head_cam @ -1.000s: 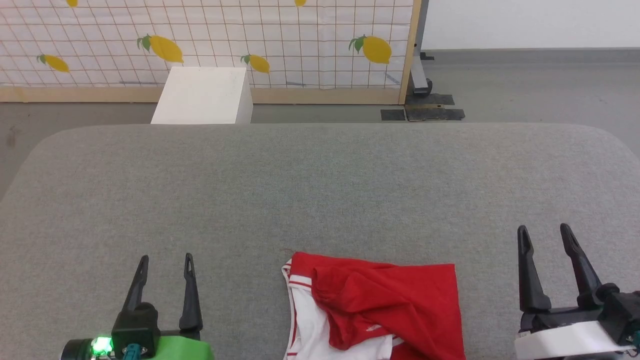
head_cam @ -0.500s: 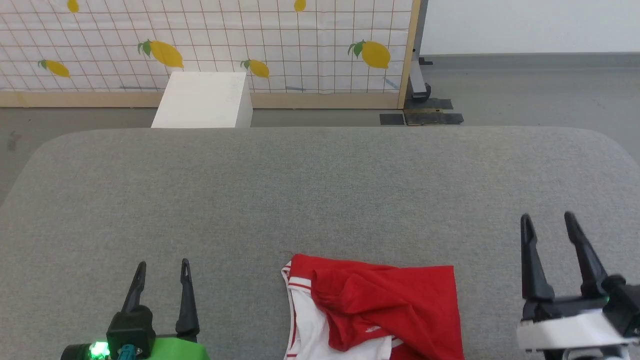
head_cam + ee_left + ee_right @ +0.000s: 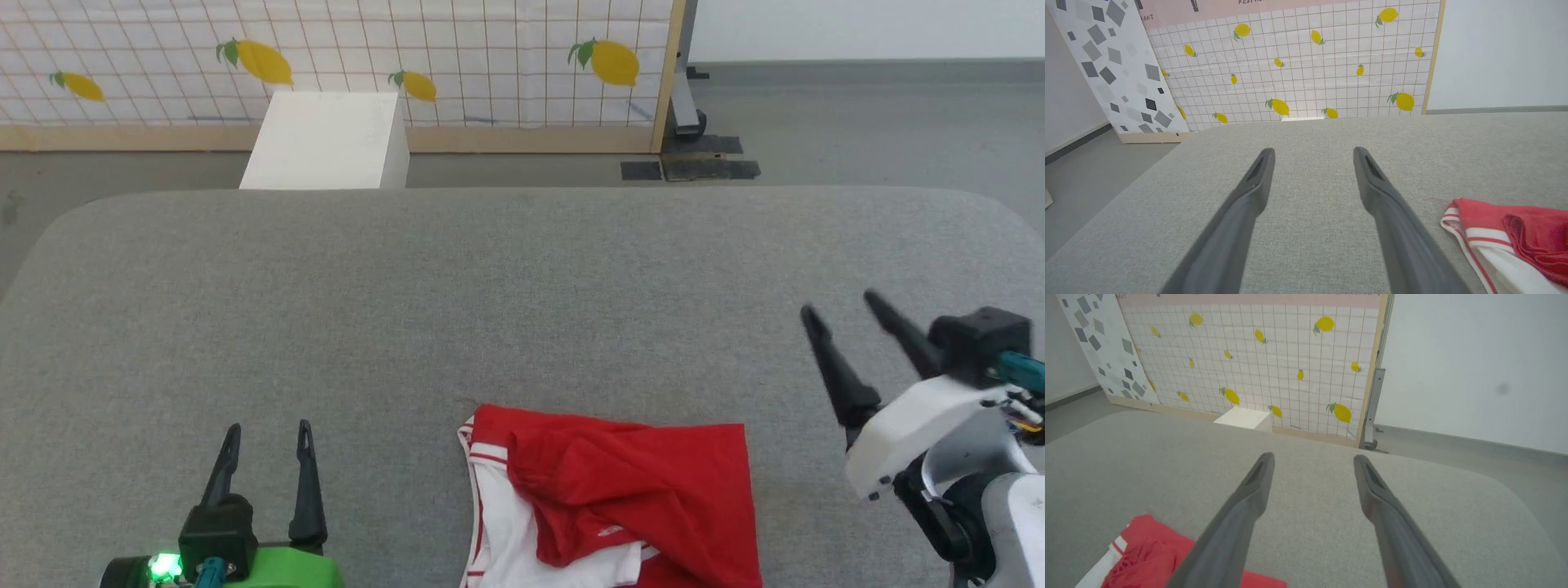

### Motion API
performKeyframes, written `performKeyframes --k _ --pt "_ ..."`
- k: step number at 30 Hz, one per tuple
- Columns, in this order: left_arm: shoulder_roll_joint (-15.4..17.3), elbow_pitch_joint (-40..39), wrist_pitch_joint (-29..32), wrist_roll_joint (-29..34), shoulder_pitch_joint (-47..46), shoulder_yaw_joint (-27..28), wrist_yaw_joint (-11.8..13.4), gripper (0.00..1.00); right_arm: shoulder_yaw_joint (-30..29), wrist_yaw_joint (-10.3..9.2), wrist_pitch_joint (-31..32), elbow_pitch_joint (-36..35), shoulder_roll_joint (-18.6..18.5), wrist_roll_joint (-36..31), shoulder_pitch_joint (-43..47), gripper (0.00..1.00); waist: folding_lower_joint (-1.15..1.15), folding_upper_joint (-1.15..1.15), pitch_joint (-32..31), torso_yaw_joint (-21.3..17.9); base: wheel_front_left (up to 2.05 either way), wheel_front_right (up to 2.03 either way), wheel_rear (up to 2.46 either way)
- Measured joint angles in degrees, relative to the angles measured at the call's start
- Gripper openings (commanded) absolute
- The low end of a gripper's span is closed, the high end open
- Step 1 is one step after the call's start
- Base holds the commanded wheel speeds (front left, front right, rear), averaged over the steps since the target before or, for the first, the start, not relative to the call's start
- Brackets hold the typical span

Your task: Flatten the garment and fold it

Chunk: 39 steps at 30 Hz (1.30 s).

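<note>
Left claw [image 3: 269, 425] and right claw [image 3: 839, 302], two in all, wide and empty, one crumpled garment [image 3: 637, 482] between

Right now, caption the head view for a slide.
Crumpled red-and-white shirt on a grey table, left gripper and right gripper open either side.

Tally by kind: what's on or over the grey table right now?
Shirt: 1
Grippers: 2 (left gripper, right gripper, both open)
Total: 3
</note>
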Motion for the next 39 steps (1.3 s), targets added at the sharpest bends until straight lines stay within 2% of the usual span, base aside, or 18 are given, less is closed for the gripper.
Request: performKeyframes --k 2,3,9,16,26,27,28,29,39 --pt "-0.19 0.2 0.0 0.03 -0.26 -0.01 -0.11 1.0 1.96 0.0 4.53 2.2 -2.02 3.18 -0.04 1.0 0.0 0.0 0.53 0.16 0.0 0.0 0.0" --pt "-0.4 0.46 0.0 0.08 -0.77 0.05 -0.49 1.0 6.25 0.0 11.41 5.77 -5.44 7.35 0.0 1.0 0.0 0.0 1.37 0.42 0.0 0.0 0.0" --pt "-0.62 0.84 0.0 0.11 -1.97 0.22 -1.0 1.0 12.84 0.0 19.78 10.5 -8.34 19.19 0.04 1.0 0.0 0.0 3.19 1.05 0.0 0.0 0.0" --pt "-0.8 1.05 0.0 0.54 -3.96 0.21 -1.49 1.0 18.79 0.0 23.17 14.55 -9.0 27.35 -0.32 1.0 0.0 0.0 5.79 1.79 0.0 0.0 0.0" --pt "-1.2 2.05 0.0 0.71 -6.02 -0.01 -2.0 1.0 25.54 0.0 22.59 17.83 -9.65 34.44 -4.82 1.0 0.0 0.0 8.64 3.24 0.0 0.0 0.0" --pt "-1.24 2.15 0.0 0.71 -6.05 0.0 -2.0 1.0 26.28 0.0 22.2 17.9 -10.03 34.89 -5.1 0.86 0.0 0.0 8.7 3.4 0.0 0.0 0.0" --pt "-1.27 2.22 0.0 0.71 -6.05 0.04 -2.0 1.0 26.8 0.0 21.64 17.98 -10.43 34.92 -5.34 0.09 0.0 0.0 8.72 3.48 0.0 0.0 0.0" --pt "-1.31 2.34 0.0 0.71 -6.05 0.09 -2.0 1.0 27.37 0.0 20.93 18.18 -10.79 35.1 -5.53 0.0 0.0 0.0 8.66 3.5 0.0 0.0 0.0" --pt "-1.44 2.91 0.0 0.71 -5.63 1.04 -1.97 1.0 33.66 0.0 14.85 18.0 -13.14 35.06 -8.15 0.0 0.0 0.0 7.3 2.24 0.0 0.0 0.0"
